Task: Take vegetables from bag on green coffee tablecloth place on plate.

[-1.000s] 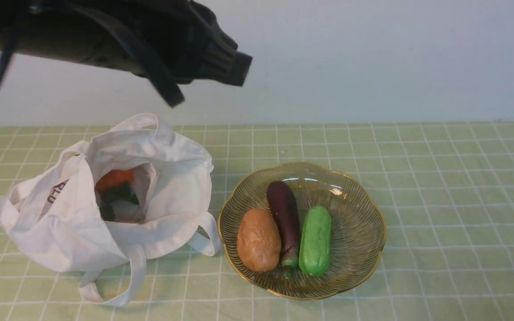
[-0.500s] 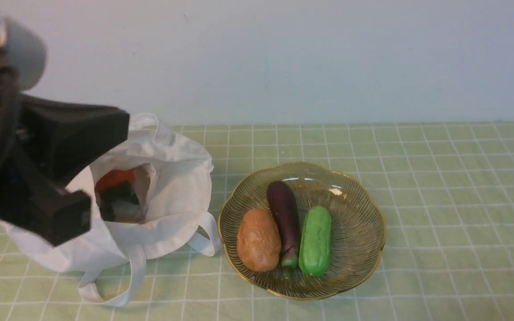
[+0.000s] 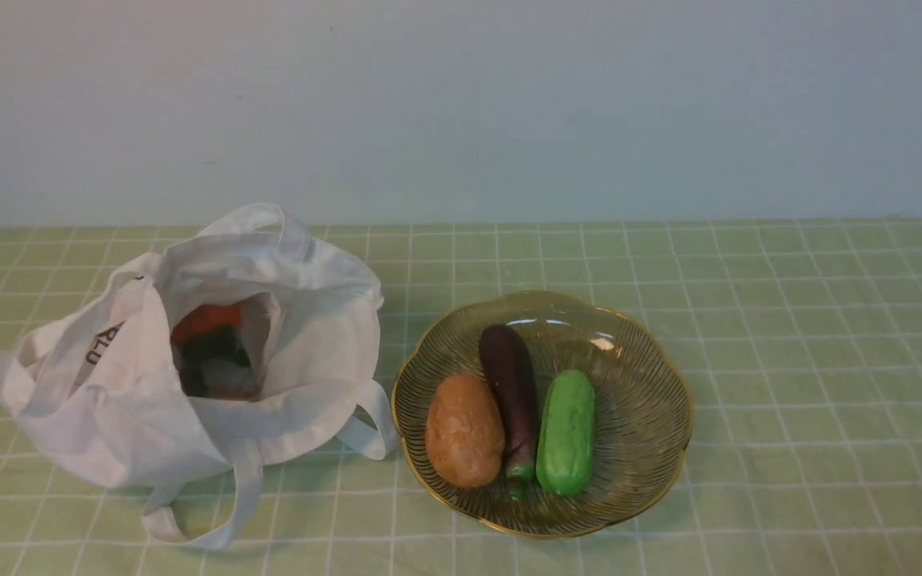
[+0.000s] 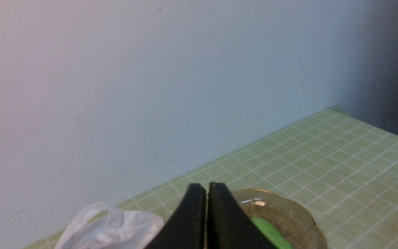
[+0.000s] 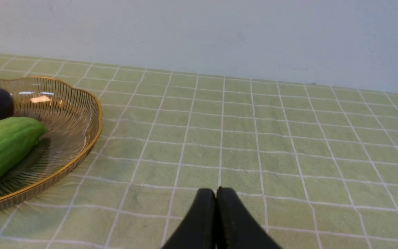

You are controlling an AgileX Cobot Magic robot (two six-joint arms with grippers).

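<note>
1. Found the left gripper (image 4: pixel 206 186) clenched on nothing, raised well above the tablecloth (image 3: pixel 789 320), still drawing back from the bag.
2. Found the right gripper (image 5: pixel 216 192) clenched too, empty, low over it.
3. Spotted potato (image 3: pixel 464 430), eggplant (image 3: pixel 509 388), cucumber (image 3: pixel 566 430) side by side on the plate (image 3: pixel 673 384), below and ahead of the left gripper, long axes running away from the robot.
4. Saw an orange-red vegetable (image 3: pixel 205 318) and a dark green vegetable (image 3: pixel 213 348) left in the bag (image 3: pixel 309 336) beside that gripper; axes hidden.

We see a white bag (image 3: pixel 309 336) with dark lettering, a pale green tablecloth (image 3: pixel 789 320) gridded in white, an amber ribbed plate (image 3: pixel 637 384) rimmed gold, a brown potato (image 3: pixel 463 430), a purple eggplant (image 3: pixel 509 384), a bright green cucumber (image 3: pixel 566 432).
</note>
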